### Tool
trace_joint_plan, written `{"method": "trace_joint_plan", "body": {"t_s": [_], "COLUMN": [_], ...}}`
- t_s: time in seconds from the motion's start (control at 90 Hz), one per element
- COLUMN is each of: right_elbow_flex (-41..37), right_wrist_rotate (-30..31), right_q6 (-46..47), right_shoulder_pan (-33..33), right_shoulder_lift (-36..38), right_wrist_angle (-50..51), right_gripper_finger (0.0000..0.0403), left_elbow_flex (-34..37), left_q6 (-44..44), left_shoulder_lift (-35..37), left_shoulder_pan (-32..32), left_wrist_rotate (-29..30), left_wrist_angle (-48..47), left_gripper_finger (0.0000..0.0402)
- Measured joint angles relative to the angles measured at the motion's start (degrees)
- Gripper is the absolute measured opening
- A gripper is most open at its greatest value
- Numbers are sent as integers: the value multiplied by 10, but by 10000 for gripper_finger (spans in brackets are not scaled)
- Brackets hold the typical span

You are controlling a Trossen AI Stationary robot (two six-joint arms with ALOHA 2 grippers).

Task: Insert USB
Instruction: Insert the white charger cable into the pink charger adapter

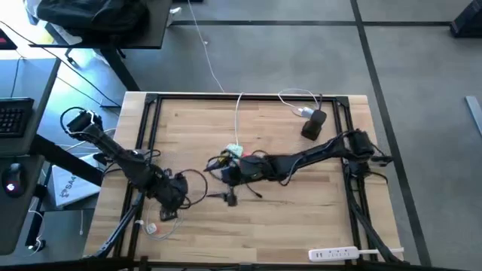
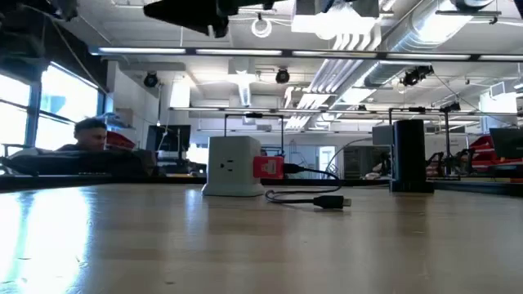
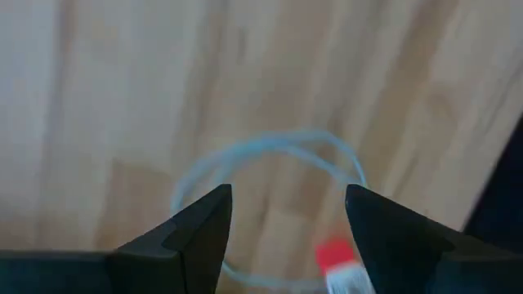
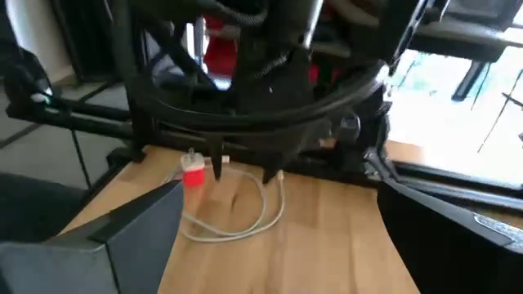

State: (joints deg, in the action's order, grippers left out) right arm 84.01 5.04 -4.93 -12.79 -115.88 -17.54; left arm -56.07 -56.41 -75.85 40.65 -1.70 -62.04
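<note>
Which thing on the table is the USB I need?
Find the white charger cube at the middle of the table. The USB is the small red-pink plug right beside it, on a thin black cable; the coiled white cable lies far off.

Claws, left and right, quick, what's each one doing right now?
Left claw: open, empty, above the white cable loop.
Right claw: open, holding nothing.

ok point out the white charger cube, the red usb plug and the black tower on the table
white charger cube (image 2: 230,166), low view, on its front face
red USB plug (image 2: 268,168), low view, on its red body
black tower (image 2: 408,155), low view, mid-height on its side
</note>
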Motion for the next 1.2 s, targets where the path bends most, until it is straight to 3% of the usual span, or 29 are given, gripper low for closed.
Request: {"method": "trace_joint_plan", "body": {"t_s": [0.144, 0.378, 0.656, 0.756, 1.0, 1.1, 1.2], "right_elbow_flex": [43, 53, 53, 53, 53, 53, 53], "right_wrist_rotate": [84, 113, 121, 125, 124, 132, 141], "right_q6": [28, 80, 136, 153, 180, 195, 201], "right_shoulder_pan": [-23, -49, -68, -75, -96, -102, -106], "right_shoulder_lift": [-29, -49, -49, -49, -49, -49, -49], "right_wrist_angle": [57, 53, 37, 39, 25, 27, 27], "right_gripper_finger": [373, 373, 373, 373, 373, 373, 373], "left_elbow_flex": [0, 0, 0, 0, 0, 0, 0], "left_q6": [-47, -73, 97, 117, 198, 205, 153], "left_shoulder_lift": [-8, -27, -58, -73, -124, -148, -174], "left_shoulder_pan": [53, 112, 120, 122, 110, 114, 116], "left_wrist_rotate": [-13, 8, 35, 31, 59, 11, -72], "left_wrist_angle": [-28, 16, 115, 151, 114, 112, 111], "left_gripper_finger": [208, 209, 209, 209, 209, 209, 209]}}
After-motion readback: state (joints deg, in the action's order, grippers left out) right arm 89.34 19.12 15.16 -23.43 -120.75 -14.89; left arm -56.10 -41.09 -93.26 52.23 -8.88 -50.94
